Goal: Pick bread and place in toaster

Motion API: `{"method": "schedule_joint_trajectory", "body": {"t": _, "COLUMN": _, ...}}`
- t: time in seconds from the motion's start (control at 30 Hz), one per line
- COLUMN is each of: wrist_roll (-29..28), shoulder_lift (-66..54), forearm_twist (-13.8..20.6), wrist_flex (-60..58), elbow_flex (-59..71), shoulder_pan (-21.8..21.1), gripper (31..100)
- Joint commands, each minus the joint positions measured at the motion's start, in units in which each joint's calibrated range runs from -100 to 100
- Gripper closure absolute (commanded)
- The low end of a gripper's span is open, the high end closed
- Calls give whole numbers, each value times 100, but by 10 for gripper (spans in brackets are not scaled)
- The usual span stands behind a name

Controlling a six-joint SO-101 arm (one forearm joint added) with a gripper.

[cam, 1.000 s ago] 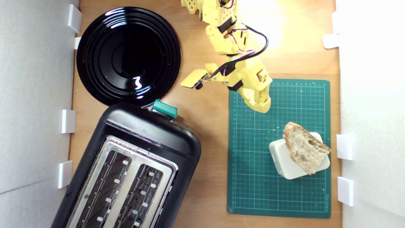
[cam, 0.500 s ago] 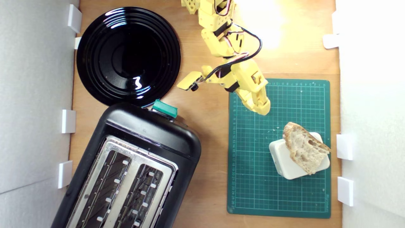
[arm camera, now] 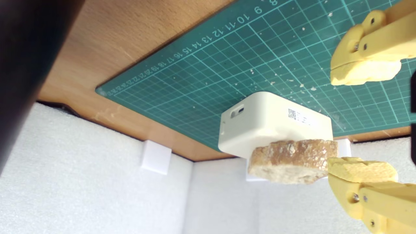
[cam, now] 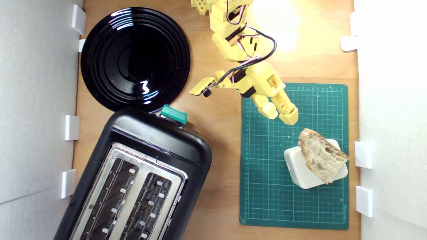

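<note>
The yellow gripper [cam: 283, 116] hangs with its jaws spread wide and nothing between them, over the green cutting mat [cam: 267, 186] and just short of the bread [cam: 320, 155]. The bread lies on a white block [cam: 297, 170] at the exterior view's right — its crust overhangs the block's edge. The toaster [cam: 160, 140] stands well apart at the lower left, near a black plate [cam: 100, 43], both slots empty.
</note>
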Motion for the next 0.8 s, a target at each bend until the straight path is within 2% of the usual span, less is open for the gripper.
{"method": "schedule_joint_trajectory", "body": {"t": 0.0, "wrist_roll": 44, "shoulder_lift": 33, "forearm_twist": -449, "wrist_flex": -206, "elbow_flex": -254, "shoulder_pan": -363, "gripper": 457}}
{"method": "schedule_joint_trajectory", "body": {"t": 0.17, "wrist_roll": 44, "shoulder_lift": 108, "forearm_twist": -748, "wrist_flex": -206, "elbow_flex": -327, "shoulder_pan": -572, "gripper": 457}}
{"method": "schedule_joint_trajectory", "body": {"t": 0.43, "wrist_roll": 12, "shoulder_lift": 142, "forearm_twist": -793, "wrist_flex": -189, "elbow_flex": -499, "shoulder_pan": -725, "gripper": 457}}
{"method": "schedule_joint_trajectory", "body": {"t": 0.6, "wrist_roll": 49, "shoulder_lift": 591, "forearm_twist": -1383, "wrist_flex": -189, "elbow_flex": -917, "shoulder_pan": -1016, "gripper": 457}}
{"method": "schedule_joint_trajectory", "body": {"t": 0.77, "wrist_roll": 49, "shoulder_lift": 699, "forearm_twist": -1410, "wrist_flex": -180, "elbow_flex": -1225, "shoulder_pan": -1112, "gripper": 457}}
